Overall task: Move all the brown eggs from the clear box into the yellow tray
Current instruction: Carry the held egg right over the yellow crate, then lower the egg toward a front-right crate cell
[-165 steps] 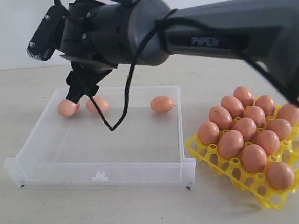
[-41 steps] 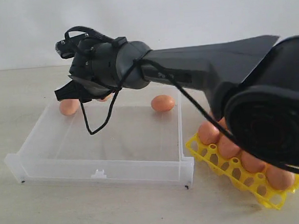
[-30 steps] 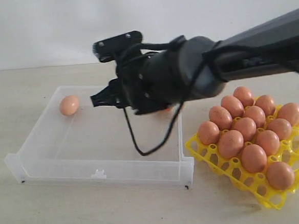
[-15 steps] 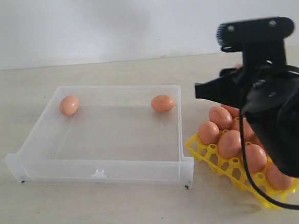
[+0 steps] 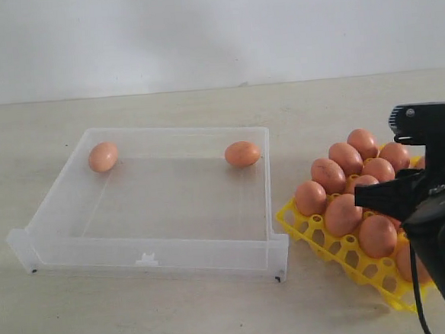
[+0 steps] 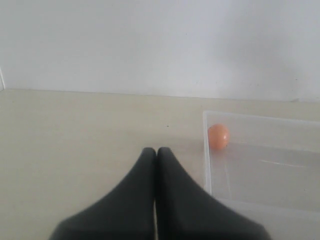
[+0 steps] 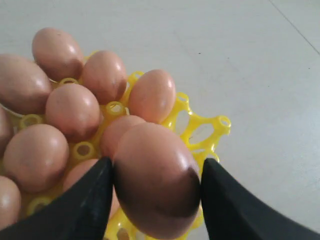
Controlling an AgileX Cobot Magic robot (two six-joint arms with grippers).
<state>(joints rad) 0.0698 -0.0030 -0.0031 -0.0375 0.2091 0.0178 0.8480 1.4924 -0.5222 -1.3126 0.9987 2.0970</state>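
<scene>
Right claw [image 7: 157,167] gripping brown egg [image 7: 152,187], above yellow tray [image 7: 220,122]

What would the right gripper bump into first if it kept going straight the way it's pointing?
Most likely the seated egg peeking out behind the held egg that the right gripper carries, in the yellow tray; depth is hard to judge.
</scene>
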